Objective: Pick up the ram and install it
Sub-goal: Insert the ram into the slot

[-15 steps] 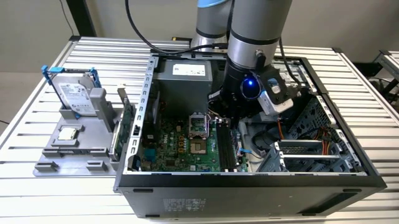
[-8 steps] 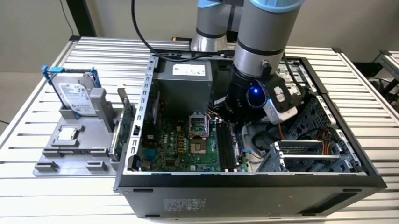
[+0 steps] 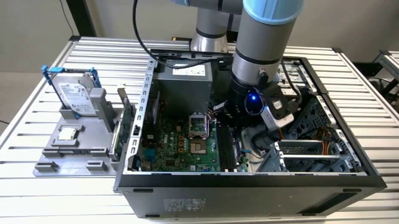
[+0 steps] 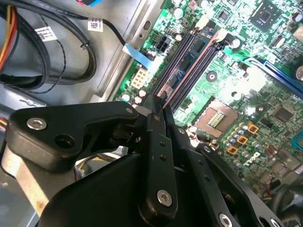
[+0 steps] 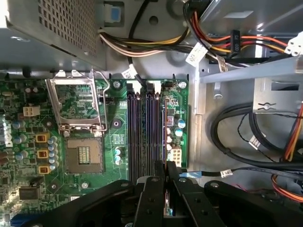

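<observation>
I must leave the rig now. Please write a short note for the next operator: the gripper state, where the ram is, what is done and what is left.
Gripper: inside the case, low over the motherboard, shut on the middle of the ram.
Ram: on edge, lined up along the outermost of the slots, on the side towards the cables.
Done: ram picked up and brought to its slot.
Left: the pictures do not show whether it is fully seated or latched. The gripper has not let go yet.
</observation>
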You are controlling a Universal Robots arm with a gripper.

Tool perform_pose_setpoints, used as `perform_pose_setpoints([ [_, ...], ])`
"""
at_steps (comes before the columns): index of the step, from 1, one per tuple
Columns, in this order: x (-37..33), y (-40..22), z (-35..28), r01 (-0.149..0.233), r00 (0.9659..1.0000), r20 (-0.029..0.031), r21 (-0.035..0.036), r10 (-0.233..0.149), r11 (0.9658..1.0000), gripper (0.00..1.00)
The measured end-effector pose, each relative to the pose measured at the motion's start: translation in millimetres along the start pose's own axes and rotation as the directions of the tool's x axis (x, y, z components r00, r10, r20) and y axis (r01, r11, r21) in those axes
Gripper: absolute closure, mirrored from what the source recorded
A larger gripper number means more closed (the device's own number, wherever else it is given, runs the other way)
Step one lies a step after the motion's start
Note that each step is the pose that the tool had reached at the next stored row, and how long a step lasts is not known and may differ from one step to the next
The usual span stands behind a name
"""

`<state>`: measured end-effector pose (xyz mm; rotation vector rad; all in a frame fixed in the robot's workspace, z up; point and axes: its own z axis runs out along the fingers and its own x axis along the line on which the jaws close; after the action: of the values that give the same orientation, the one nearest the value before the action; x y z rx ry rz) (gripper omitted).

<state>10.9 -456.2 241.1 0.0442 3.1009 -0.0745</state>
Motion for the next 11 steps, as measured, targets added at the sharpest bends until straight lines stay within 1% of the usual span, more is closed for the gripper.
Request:
perform_pose_setpoints([
  [4,0.4,1.0,7.1,0.011,0.9999,0.0005,-0.0005,-0.011,0.9999,1.00],
  [8,0.7,1.3,12.1,0.041,0.9991,0.0020,-0.0050,-0.041,0.9991,1.00],
  [11,0.8,1.4,12.5,0.043,0.9991,0.0014,-0.0051,-0.043,0.9991,1.00],
])
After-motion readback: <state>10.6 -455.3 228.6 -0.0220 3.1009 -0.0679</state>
